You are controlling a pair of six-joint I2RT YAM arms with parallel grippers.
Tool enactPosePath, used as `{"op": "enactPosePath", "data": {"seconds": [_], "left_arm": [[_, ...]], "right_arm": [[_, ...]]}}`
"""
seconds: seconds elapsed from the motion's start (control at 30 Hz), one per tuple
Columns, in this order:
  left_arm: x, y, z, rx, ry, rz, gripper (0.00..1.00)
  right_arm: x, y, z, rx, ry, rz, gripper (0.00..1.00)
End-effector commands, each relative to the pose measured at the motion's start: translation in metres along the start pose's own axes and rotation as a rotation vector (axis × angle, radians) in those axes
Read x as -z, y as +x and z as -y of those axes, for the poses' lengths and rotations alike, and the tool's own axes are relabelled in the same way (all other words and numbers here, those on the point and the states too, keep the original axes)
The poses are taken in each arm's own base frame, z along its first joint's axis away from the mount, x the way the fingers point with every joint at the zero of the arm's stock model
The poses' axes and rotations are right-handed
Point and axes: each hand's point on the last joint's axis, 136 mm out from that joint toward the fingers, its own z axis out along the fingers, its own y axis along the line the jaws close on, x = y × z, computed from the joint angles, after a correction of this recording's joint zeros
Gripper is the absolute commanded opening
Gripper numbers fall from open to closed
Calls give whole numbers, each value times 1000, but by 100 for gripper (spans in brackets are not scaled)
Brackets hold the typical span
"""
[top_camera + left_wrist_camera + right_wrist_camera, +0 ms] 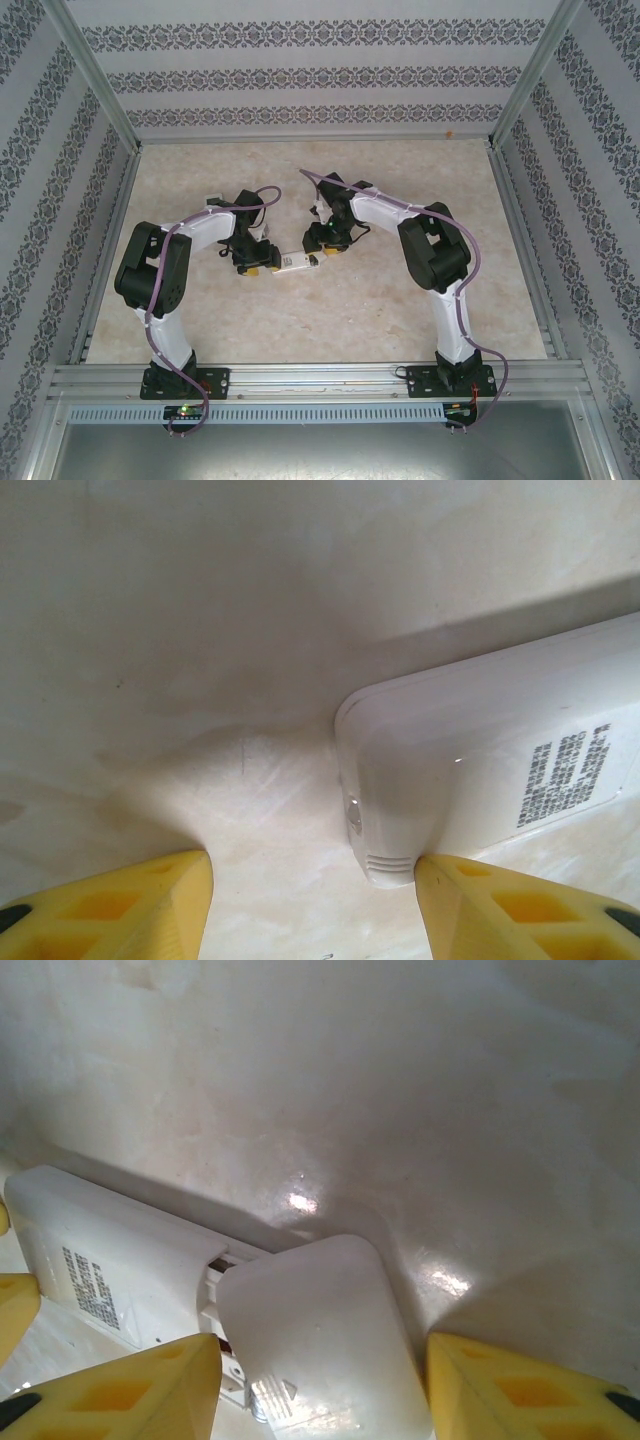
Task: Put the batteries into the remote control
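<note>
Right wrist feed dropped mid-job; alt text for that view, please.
A white plastic remote control lies label side up on the pale marbled table, its white rounded battery cover skewed off the open bay, between the right hand's spread yellow fingers.

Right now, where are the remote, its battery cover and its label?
remote [470, 730], left wrist view, on its rounded white end
cover [310, 1320], right wrist view, on the middle of its smooth face
label [565, 775], left wrist view, on its block of print
</note>
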Motion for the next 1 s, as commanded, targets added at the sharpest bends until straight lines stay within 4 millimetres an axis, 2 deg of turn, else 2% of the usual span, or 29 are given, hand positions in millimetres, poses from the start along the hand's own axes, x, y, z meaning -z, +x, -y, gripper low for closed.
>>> {"op": "enactPosePath", "data": {"seconds": [0.0,0.17,0.63,0.83,0.97], "left_arm": [[-25,-23,10,-81,18,79,59],[-26,-24,10,-78,18,78,59],[-25,-25,10,-75,9,79,59],[-24,-27,10,-72,5,82,59],[-24,-28,11,-66,10,89,59]], "right_arm": [[-1,-2,-8,17,-53,-14,55],[-1,0,-6,16,-45,-15,50],[31,-7,-4,18,37,84,43],[39,-1,1,-23,116,127,43],[38,8,2,-50,181,149,43]]}}
